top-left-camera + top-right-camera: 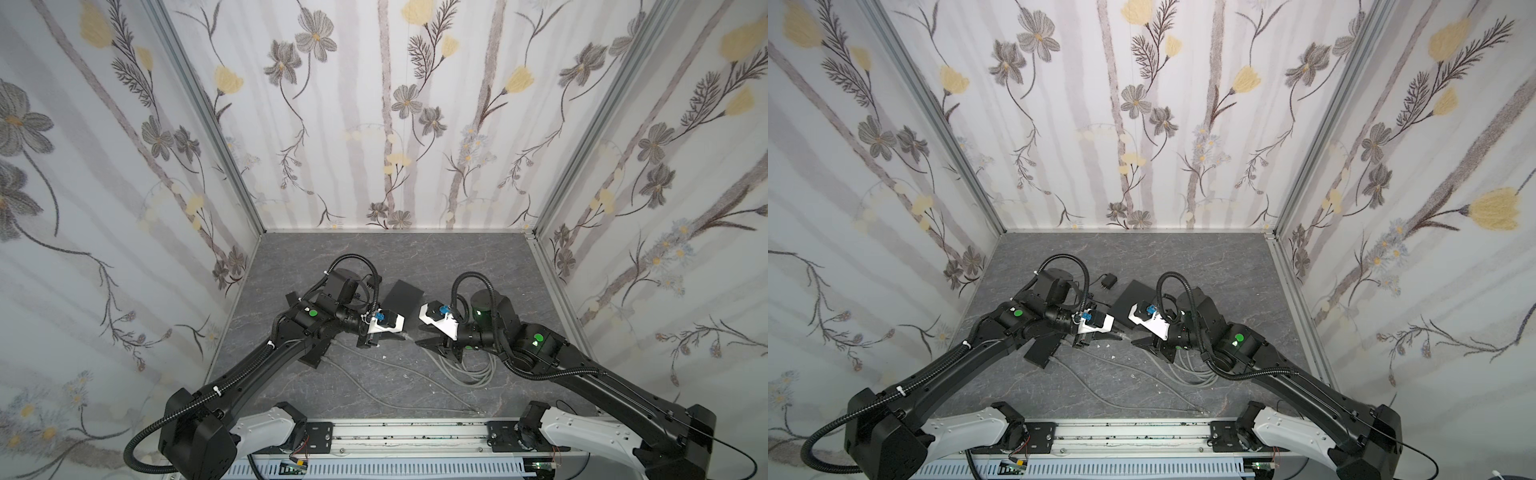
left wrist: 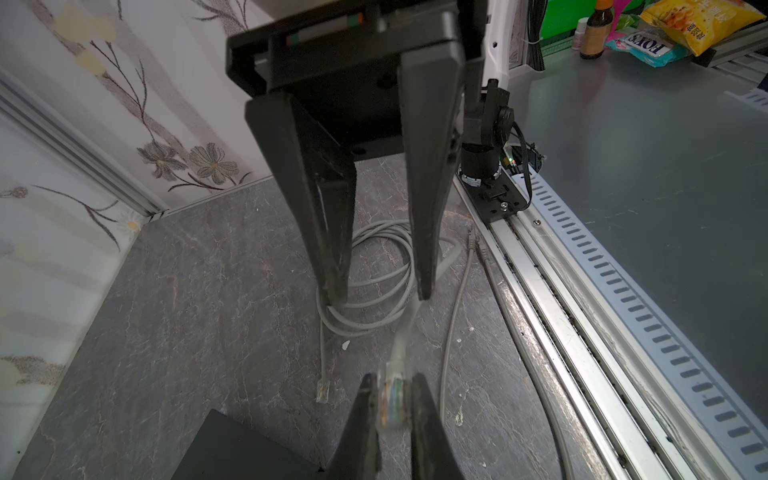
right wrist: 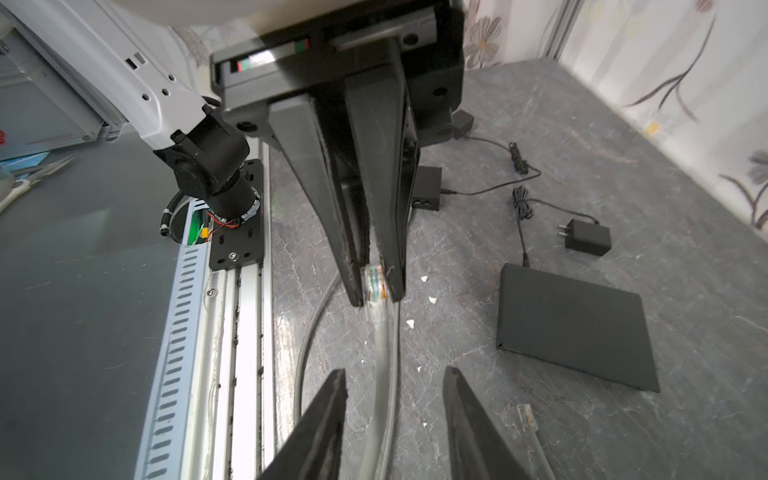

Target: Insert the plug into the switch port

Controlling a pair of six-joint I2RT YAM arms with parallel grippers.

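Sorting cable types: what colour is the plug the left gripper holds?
The plug is clear plastic with orange and green inside; sharpest in the right wrist view.

Dark grey marbled tabletop (image 1: 374,257), flat black box (image 1: 402,296) near centre toward twelve o'clock, coiled grey cable (image 1: 478,380) at four, black power adapter (image 1: 1109,281) at eleven

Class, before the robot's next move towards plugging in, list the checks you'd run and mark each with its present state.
1. Plug clamped by left gripper: ok, between its jaws.
2. Right gripper open: ok.
3. Right gripper clear of cable: not ok, the cable runs between its jaws.
4. Plug nose free to enter a port: not ok, it appears to point back into the left gripper.
5. Port lined up with plug: cannot tell; the small black box with ports is partly hidden by the left gripper.
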